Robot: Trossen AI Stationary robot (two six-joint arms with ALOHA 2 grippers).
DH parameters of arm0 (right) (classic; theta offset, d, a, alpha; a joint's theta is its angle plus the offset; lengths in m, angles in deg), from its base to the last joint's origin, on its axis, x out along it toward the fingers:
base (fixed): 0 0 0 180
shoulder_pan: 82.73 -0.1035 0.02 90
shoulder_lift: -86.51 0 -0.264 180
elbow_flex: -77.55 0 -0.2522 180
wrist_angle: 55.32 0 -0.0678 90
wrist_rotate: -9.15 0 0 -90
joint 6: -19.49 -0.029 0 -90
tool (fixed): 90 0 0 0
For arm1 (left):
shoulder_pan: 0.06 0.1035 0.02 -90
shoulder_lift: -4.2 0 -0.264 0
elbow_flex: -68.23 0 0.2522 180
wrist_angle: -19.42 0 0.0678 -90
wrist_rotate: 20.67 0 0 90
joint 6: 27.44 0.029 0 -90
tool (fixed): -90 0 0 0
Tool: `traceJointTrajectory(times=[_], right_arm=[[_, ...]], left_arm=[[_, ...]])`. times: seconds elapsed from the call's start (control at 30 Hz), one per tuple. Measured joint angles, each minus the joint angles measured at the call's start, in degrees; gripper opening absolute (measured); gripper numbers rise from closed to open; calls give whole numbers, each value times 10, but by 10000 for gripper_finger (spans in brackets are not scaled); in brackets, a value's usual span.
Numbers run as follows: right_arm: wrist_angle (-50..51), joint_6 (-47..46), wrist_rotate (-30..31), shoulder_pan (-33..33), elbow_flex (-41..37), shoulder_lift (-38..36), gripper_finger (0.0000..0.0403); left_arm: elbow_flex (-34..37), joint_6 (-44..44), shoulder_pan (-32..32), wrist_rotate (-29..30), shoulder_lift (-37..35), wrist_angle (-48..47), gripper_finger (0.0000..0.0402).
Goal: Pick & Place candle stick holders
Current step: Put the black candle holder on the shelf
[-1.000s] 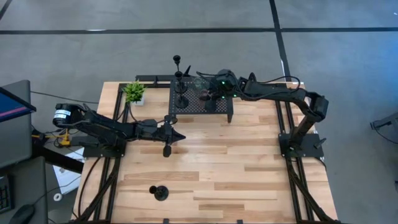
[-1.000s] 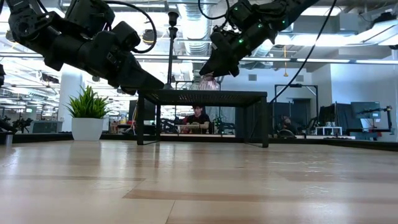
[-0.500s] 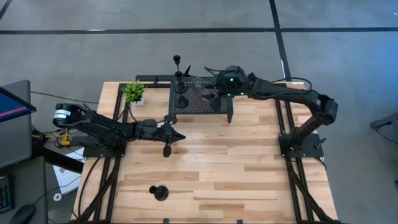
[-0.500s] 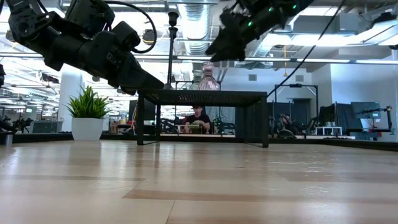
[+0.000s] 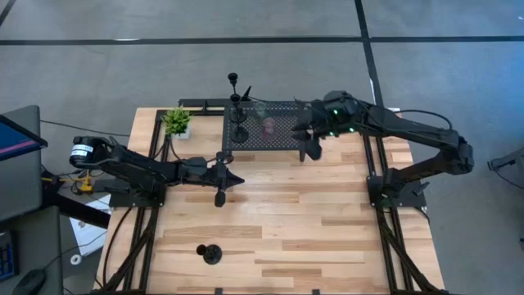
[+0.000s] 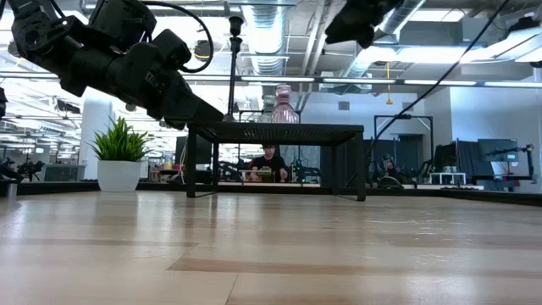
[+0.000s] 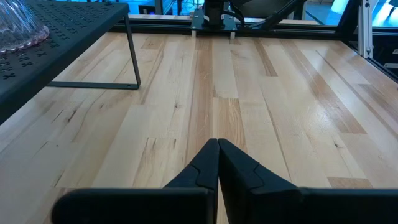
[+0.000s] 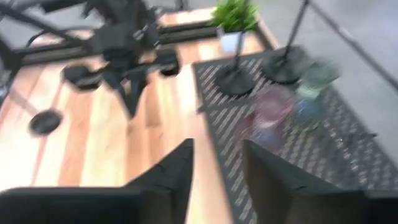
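Right gripper (image 5: 304, 131) has pulled back off the stand (image 5: 282, 139) toward its right edge, fingers apart, empty. Four holders on the stand: two black stemmed ones (image 5: 239, 133) (image 5: 236, 82), a pink bell (image 5: 268, 125), a greenish bell (image 5: 259, 107). Fifth holder, black (image 5: 210, 253), stands alone at the table's (image 5: 327, 229) near left. Left gripper (image 5: 233, 181) hovers mid-left over the table, fingers together, empty. One plant (image 5: 177, 121) sits beside the stand.
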Motion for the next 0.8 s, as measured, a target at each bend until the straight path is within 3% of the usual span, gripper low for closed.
traceJointTrajectory(times=[0.2, 0.4, 0.53, 0.63, 0.8], right_arm=[[56, 1, 0, -61, 0, -11, 12], [24, 0, 28, -124, -29, -11, 5], [3, -6, 68, -156, -53, -11, 4], [-28, -28, 76, -170, -79, -10, 2], [-93, -65, 77, -185, -113, -9, 2]], left_arm=[[0, 0, 0, 0, -23, -8, 8], [0, 0, -9, -4, -92, -115, 8], [0, 0, -30, -44, -154, -211, 8], [0, 0, -60, -73, -205, -255, 7], [0, 0, -132, -68, -287, -354, 4]])
